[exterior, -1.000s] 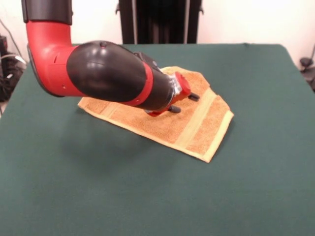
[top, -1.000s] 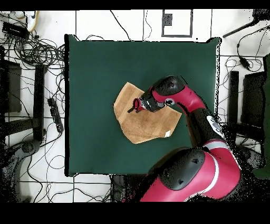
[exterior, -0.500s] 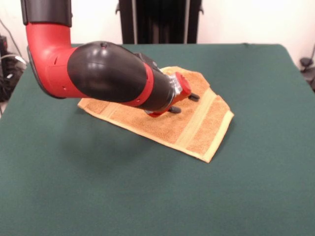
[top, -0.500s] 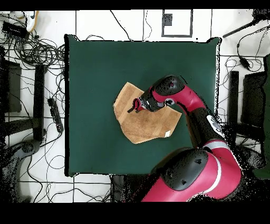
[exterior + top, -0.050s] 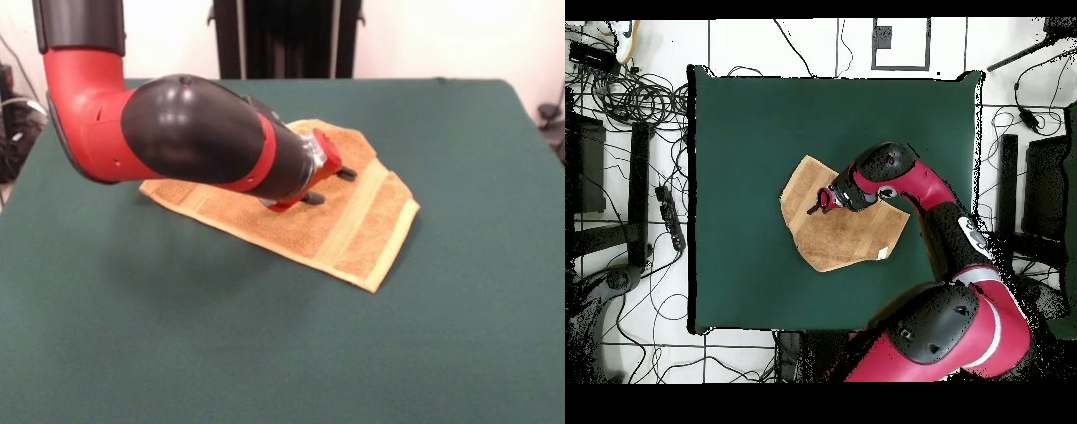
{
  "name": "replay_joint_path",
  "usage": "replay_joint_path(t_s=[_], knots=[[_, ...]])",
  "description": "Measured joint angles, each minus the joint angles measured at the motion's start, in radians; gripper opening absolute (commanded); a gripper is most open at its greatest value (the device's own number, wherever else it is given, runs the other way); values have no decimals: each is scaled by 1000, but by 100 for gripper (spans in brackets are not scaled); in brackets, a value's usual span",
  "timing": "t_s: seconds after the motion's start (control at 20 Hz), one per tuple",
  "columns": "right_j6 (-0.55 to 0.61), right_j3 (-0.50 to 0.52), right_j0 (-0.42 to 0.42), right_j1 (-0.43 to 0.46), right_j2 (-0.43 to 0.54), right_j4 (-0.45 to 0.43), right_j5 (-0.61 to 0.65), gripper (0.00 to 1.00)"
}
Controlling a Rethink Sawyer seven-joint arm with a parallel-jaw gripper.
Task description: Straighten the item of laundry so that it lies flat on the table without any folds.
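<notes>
Lying near the middle of the large dark green cloth-covered table (image 5: 459,336), the golden-orange terry-cloth towel (image 5: 353,231) is spreading mostly flat; the red-and-black gripper (image 5: 328,185) is hovering over it, prongs parted, gripping nothing.

White tiled floor (image 5: 745,45) around the surface, coiled black cables (image 5: 635,100) at one side, a dark power strip (image 5: 669,215) beside the edge, a square floor plate (image 5: 900,42), black equipment (image 5: 1043,195) opposite, white wall (image 5: 441,35) behind
</notes>
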Motion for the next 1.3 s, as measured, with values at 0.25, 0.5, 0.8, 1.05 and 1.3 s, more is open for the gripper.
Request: replay_joint_path(t_s=[0.25, 0.5, 0.8, 1.05, 1.3], knots=[[-133, 0, -75, 30, 106, -96, 46, 100], [-398, -18, -180, 111, 208, -136, 126, 100], [-594, -128, -188, 191, 236, -140, 278, 100], [-685, -228, -163, 233, 260, -179, 402, 100], [-809, -305, -147, 263, 295, -241, 501, 100]])
